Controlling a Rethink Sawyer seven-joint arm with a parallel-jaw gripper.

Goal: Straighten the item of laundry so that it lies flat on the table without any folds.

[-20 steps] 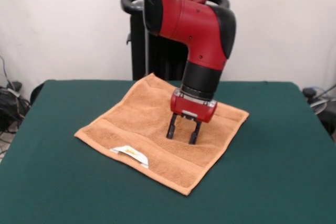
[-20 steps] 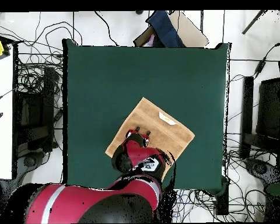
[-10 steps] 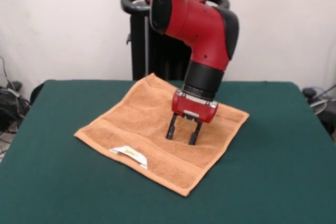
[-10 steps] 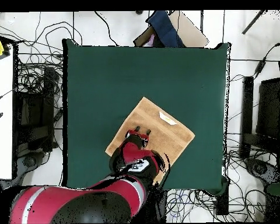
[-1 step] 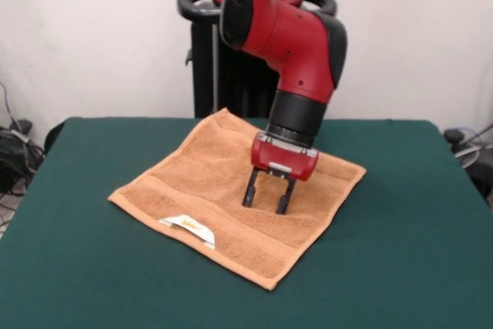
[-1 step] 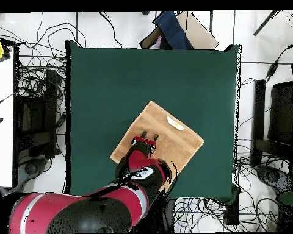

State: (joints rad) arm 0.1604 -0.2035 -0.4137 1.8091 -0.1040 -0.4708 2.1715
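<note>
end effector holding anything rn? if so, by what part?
Nothing held. The end effector is open, fingers spread, tips down at the middle of the towel, which lies spread on the table; no cloth pinched between them.

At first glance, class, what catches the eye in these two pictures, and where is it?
The red arm comes down over the table's middle, its open gripper just above, or on, the orange towel. The towel lies spread flat, cornerwise on the green top, a white label at its camera-side edge in the front view.
</note>
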